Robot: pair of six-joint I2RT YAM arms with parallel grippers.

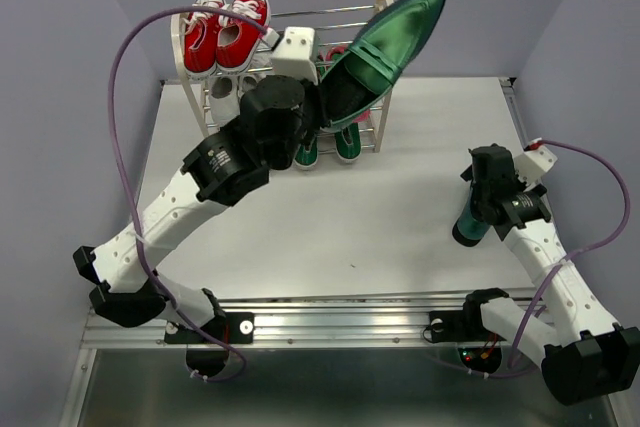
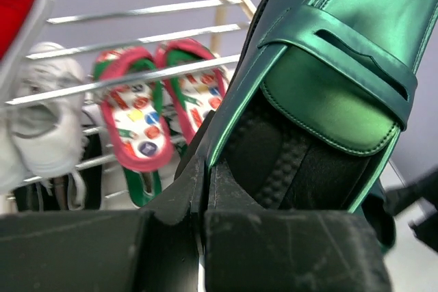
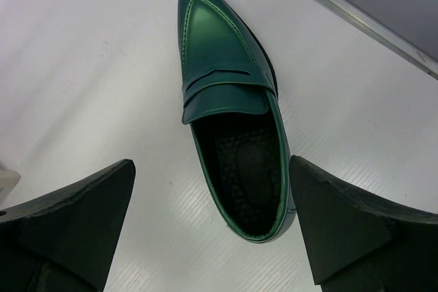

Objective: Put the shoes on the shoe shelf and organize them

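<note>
Collar grip suits the stiff, likely slick dark-green pointed loafer (image 1: 395, 37) the left pincer (image 2: 205, 200) clenches by the chrome-rod shoe shelf (image 1: 340, 15); right pincer (image 3: 212, 163) hangs released over its mate (image 3: 226, 94) on the desk (image 1: 400, 207)

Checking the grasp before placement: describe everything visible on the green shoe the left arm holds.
The green shoe is glossy, metallic dark green, pointed and loafer-style: slotted strap across the vamp, dark edging, black textured insole. It is held in the air, toe angled up and away, at the right end of the shoe shelf; contact with the shelf cannot be told. The left gripper is shut on the rim of its opening.
</note>
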